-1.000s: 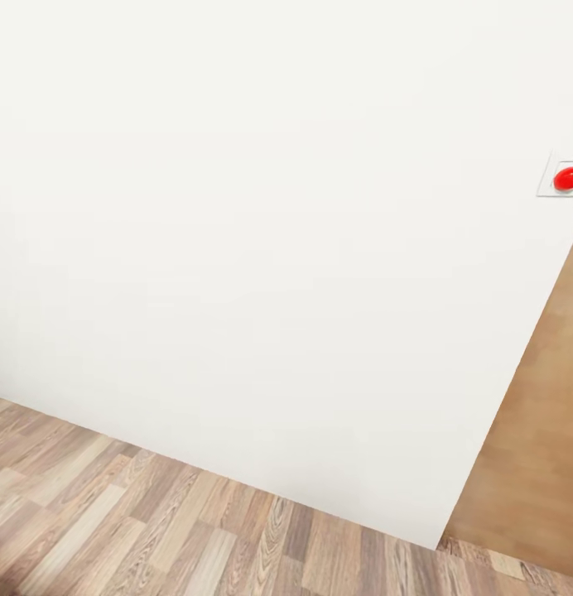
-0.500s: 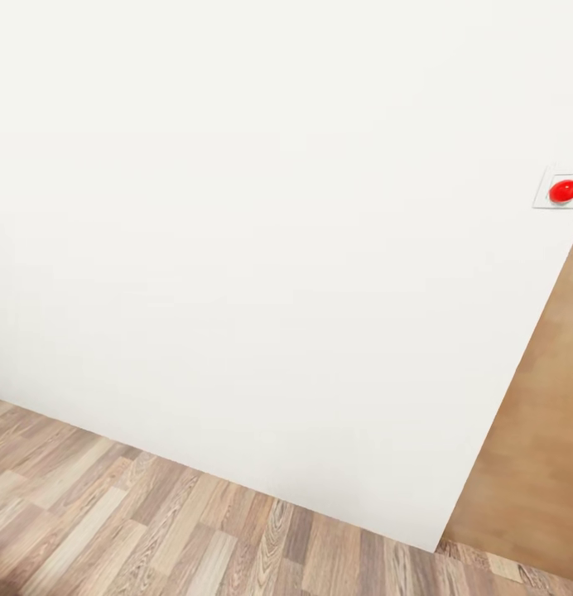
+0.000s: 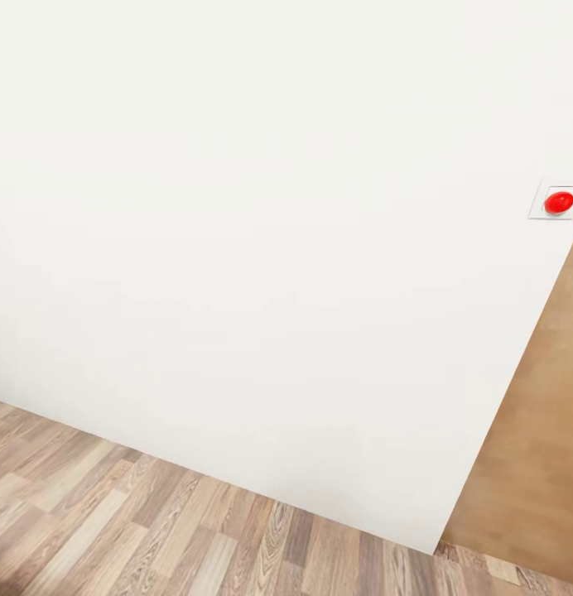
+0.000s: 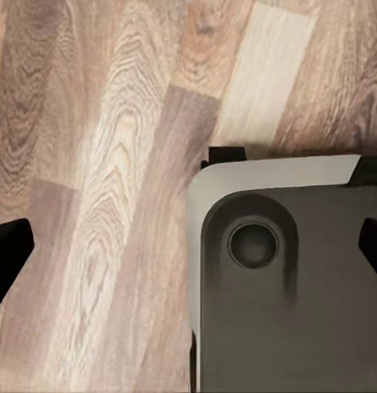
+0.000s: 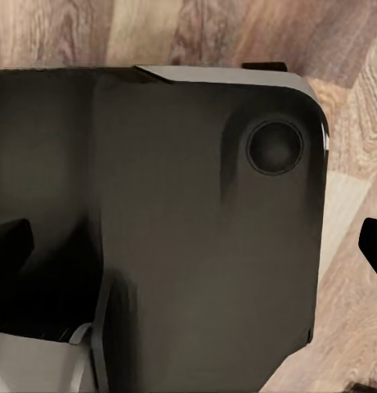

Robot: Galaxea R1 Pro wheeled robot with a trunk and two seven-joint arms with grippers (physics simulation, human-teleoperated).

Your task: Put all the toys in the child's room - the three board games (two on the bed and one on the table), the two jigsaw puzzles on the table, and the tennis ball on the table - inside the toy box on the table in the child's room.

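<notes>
In the left wrist view my left gripper (image 4: 188, 250) is open, one dark fingertip (image 4: 8, 258) at each side of the picture and nothing between them. It hangs over the wood plank floor (image 4: 98, 164) and a corner of my own dark base (image 4: 278, 295). My right gripper (image 5: 188, 246) is open as well, its fingertips (image 5: 373, 246) wide apart above the black top of the base (image 5: 196, 205).
I face a plain white wall (image 3: 262, 248) close ahead. A red round button (image 3: 559, 201) sits on a small white plate at the wall's right end. Beside it stands a brown wooden door panel (image 3: 535, 447). Wood flooring (image 3: 113, 530) runs along the wall's foot.
The whole head picture has shifted: the red button now sits lower and a little further left, so the camera has moved. Nothing in the scene itself has changed.
</notes>
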